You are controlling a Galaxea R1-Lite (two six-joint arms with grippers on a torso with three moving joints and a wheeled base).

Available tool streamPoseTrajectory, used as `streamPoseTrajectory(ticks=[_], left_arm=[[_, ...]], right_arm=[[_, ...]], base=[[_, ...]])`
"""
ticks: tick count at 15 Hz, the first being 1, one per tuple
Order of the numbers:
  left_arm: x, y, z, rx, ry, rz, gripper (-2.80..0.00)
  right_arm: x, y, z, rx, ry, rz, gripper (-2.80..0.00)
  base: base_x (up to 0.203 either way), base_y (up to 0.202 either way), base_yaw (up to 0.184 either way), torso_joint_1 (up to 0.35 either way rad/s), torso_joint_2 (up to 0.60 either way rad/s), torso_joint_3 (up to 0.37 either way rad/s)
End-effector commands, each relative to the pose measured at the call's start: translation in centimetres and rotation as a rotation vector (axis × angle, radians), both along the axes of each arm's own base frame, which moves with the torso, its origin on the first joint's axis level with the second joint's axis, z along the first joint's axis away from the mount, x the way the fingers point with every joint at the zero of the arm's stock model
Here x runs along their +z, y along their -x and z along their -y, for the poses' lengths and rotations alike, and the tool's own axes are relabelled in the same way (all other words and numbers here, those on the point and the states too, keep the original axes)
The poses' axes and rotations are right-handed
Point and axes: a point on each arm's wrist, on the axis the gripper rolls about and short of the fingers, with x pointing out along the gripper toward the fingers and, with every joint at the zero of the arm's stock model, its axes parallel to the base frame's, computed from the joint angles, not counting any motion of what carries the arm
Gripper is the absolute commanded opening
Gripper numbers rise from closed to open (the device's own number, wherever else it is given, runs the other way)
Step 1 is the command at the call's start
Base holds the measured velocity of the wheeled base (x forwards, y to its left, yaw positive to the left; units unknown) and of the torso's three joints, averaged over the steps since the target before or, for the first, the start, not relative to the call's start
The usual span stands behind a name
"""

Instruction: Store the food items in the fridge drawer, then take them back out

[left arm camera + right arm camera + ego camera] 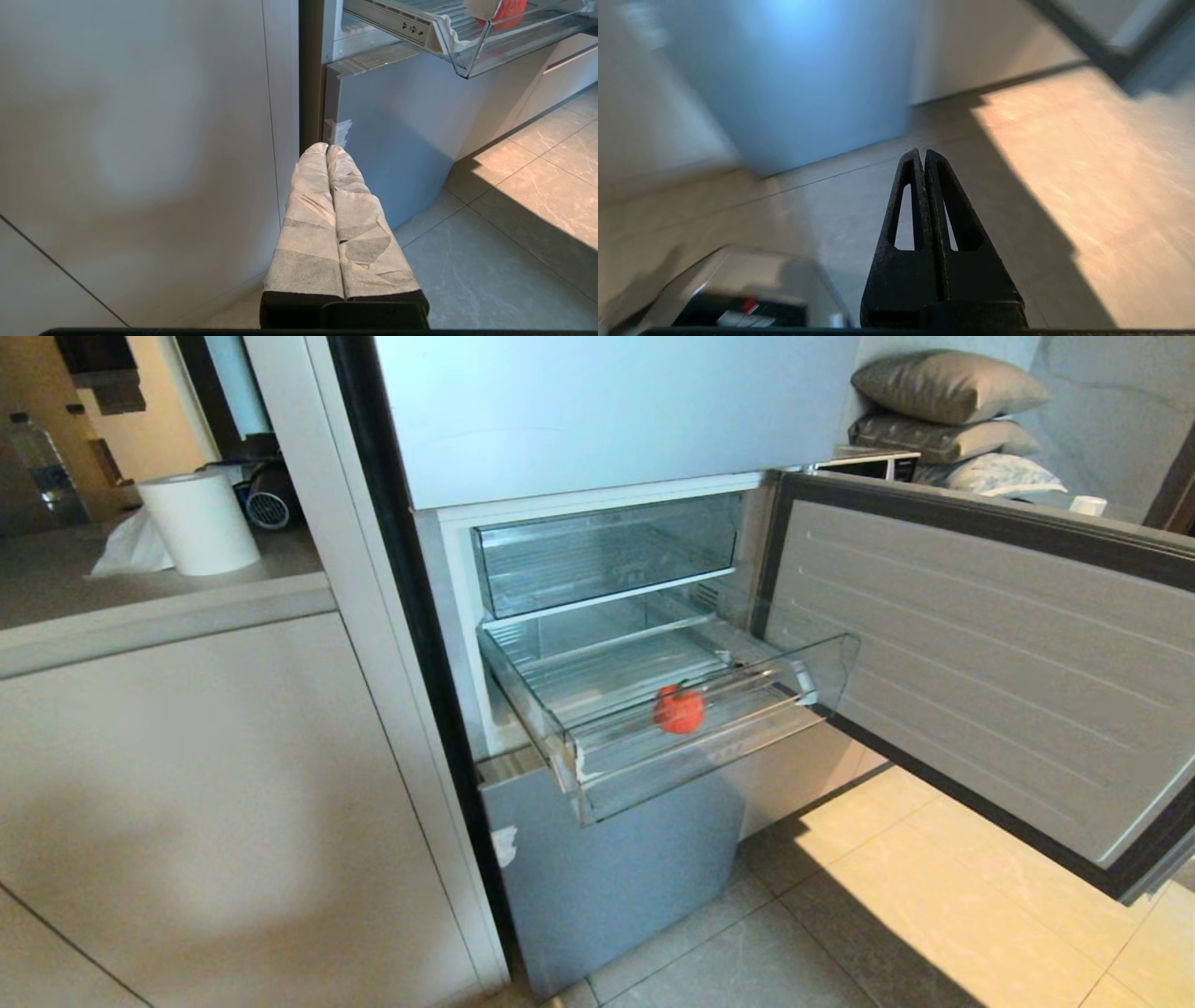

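Fridge drawer (597, 761) stands pulled out from the open middle compartment, its clear front lip hanging over the silver-blue lower door panel (607, 868). One bright red food item (679, 709) with a green stem lies on the ribbed bottom, near the front wall and about midway across; through the left wrist view only its lower part shows, behind the clear plastic (507, 7). A second clear drawer (607, 555) sits closed above it. The fridge door (980, 672) swings wide to the right, its ribbed white inner face showing. Neither arm appears in the head view. The left gripper (327, 148) hangs low beside the pale cabinet panel (140, 140), pointing toward the corner of the lower door panel, its cloth-wrapped fingers (308, 224) clenched together on nothing. The right gripper (922, 151) points down at the tiled floor (1064, 186), which is partly in sunlight, and its black fingers (901, 261) are pressed together, grasping nothing. A white paper roll (198, 523) stands on the desk at far left, and cushions (943, 415) are stacked behind the door.
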Motion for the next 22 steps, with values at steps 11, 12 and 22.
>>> streamPoseTrajectory(ticks=[11,12,22], left_arm=[[0.0,0.0,0.0,0.000,0.000,-0.001,-2.80],[0.0,0.0,0.0,0.001,0.000,-0.001,-2.80],[0.0,0.0,0.0,0.001,0.000,-0.001,-2.80]], right_arm=[[-0.4,1.9,0.0,-0.068,0.020,0.250,-2.80],[-0.4,1.9,0.0,-0.068,0.020,0.250,-2.80],[-0.4,2.0,0.0,-0.069,0.013,0.251,-2.80]], base=[[0.000,0.000,0.000,0.000,0.00,0.000],[0.000,0.000,0.000,0.000,0.00,0.000],[0.001,-0.008,0.135,0.002,0.00,0.005]])
